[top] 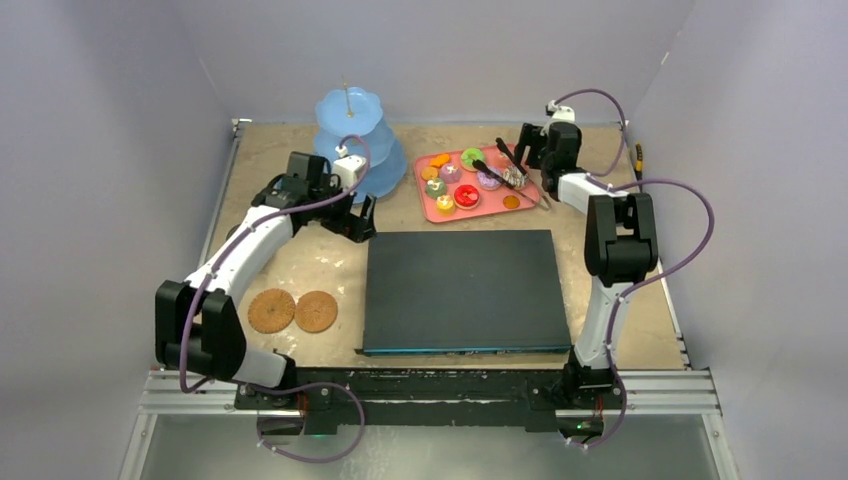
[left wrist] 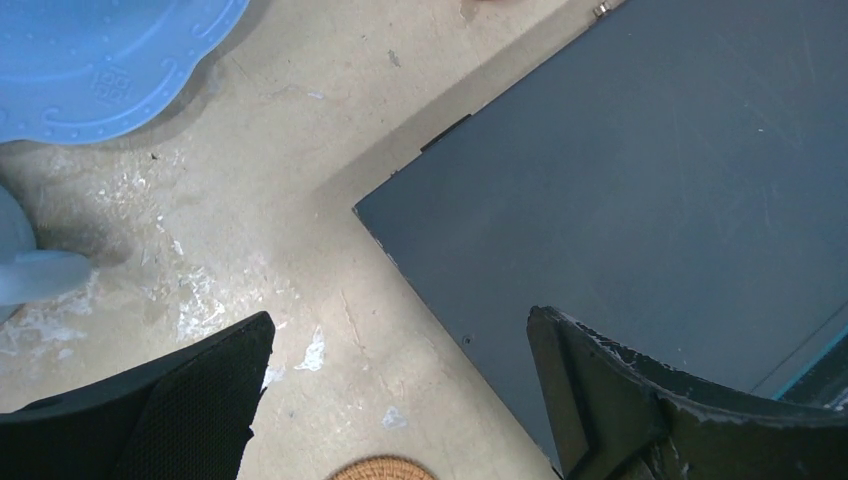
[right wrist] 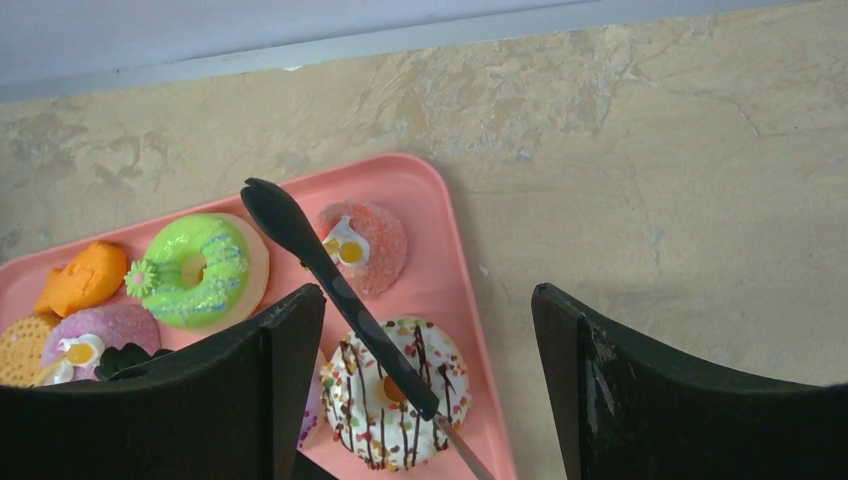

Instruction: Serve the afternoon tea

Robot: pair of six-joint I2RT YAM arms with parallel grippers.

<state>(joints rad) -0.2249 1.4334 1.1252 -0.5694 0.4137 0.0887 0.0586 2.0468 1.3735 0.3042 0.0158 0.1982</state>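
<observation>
The right gripper (right wrist: 425,300), jaws spread wide and empty, hangs above the pink tray (right wrist: 440,220). Black tongs (right wrist: 330,275) lie slantwise there across the cakes (top: 466,196), tip ahead of the gripper and handle running back beneath it. A chocolate-striped doughnut (right wrist: 395,410) sits directly under the gap. A green doughnut (right wrist: 195,270) and a pink doughnut (right wrist: 375,245) lie just ahead and to the left. The left gripper (left wrist: 400,320), likewise open and holding nothing, hovers over the corner of a dark board (left wrist: 650,180), with the blue stand (left wrist: 100,60) ahead to its left. From above, the stand's tiers look bare, so serving appears barely begun. The step in hand seems to be taking up the tongs. That calls for lowering the right gripper astride the handle and closing without nudging the cakes. The mug cannot be made out with certainty.
</observation>
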